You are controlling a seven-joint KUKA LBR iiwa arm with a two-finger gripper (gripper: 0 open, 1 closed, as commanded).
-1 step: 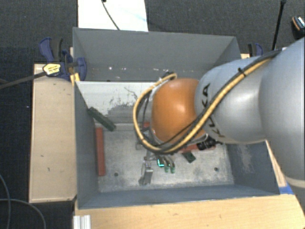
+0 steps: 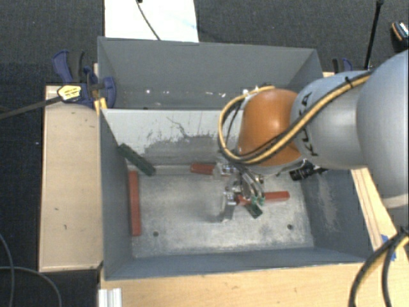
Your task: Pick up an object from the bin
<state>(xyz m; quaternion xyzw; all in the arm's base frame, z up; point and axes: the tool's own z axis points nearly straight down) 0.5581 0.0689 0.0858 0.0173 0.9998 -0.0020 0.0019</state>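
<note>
Soft, even light; faint shadows

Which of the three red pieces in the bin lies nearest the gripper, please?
The red piece just right of the gripper; the short red piece at the back lies farther off, and the long red stick at the left farthest.

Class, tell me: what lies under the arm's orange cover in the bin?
Below the orange cover hangs the pincer, with a small green piece and a red stick beside it. The bin floor straight beneath the cover is hidden.
</note>
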